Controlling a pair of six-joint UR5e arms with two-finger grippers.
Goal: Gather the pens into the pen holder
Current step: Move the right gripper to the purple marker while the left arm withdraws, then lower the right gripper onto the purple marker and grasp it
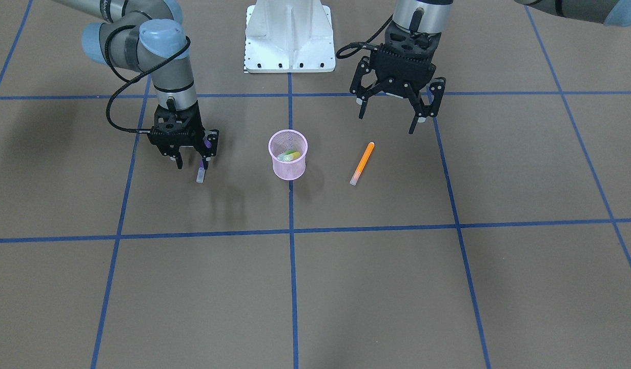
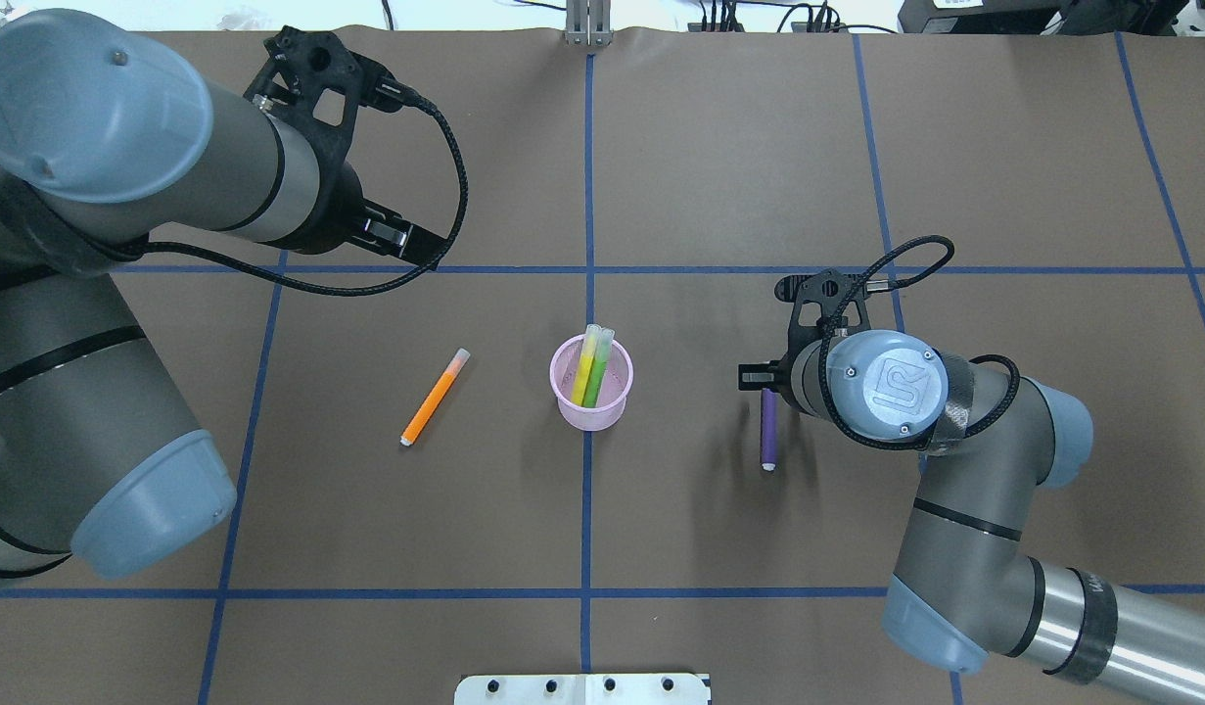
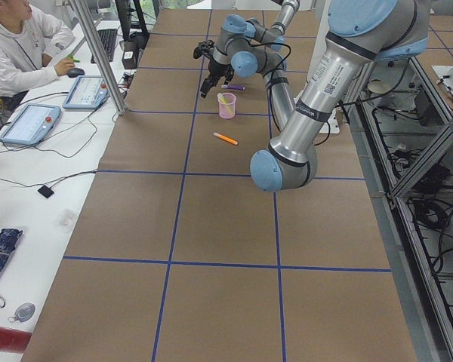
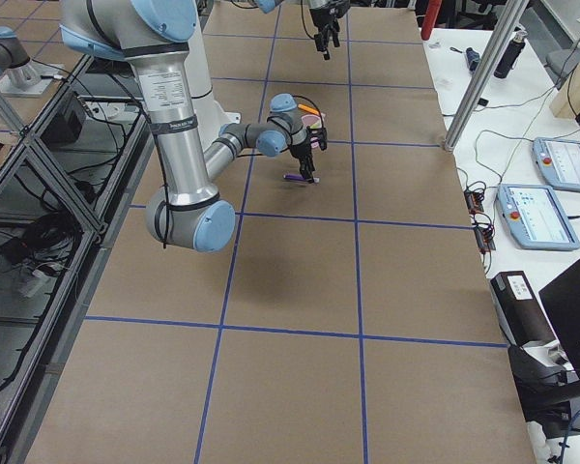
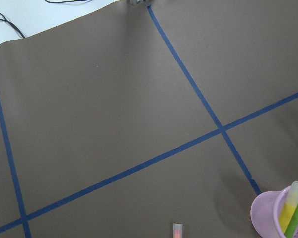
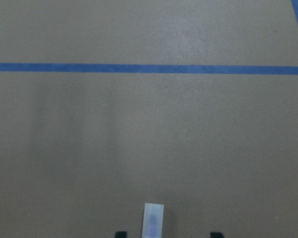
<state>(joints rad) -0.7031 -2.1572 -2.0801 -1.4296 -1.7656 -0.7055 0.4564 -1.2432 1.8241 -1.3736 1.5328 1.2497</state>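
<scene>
Right fingers (image 1: 180, 164) apart, not clamped. The wrist view shows both tips with a gap to the purple pen (image 2: 768, 431) on either side, and the pen sits nearer one tip. Right gripper (image 1: 192, 165) is down at the table, straddling the far half of that pen. The pen's whitish cap end sticks out past the fingers, away from the robot. It looks flat on the brown table cover (image 1: 377, 287), but I can't tell for sure.

Left gripper (image 1: 392, 120) is spread wide, holding nothing, and raised well above the table, clear of everything.

Count:
- Pens: 4.
- In the holder: 2, yellow pen (image 2: 583, 367) and green pen (image 2: 598, 370), side by side, leaning, cap ends above the rim.
- On the table: 2, the purple one and the orange pen (image 2: 434, 397).
- Pen holder (image 1: 288, 169): 1, pink mesh, upright, on the blue centre tape line (image 1: 293, 287).

The orange pen lies diagonal on the robot's left of the holder, near it but apart, cap end away from the robot. The purple one is on the robot's right of the holder, also apart from it.

The white base plate (image 1: 289, 36) is at the robot-side edge of the table.
</scene>
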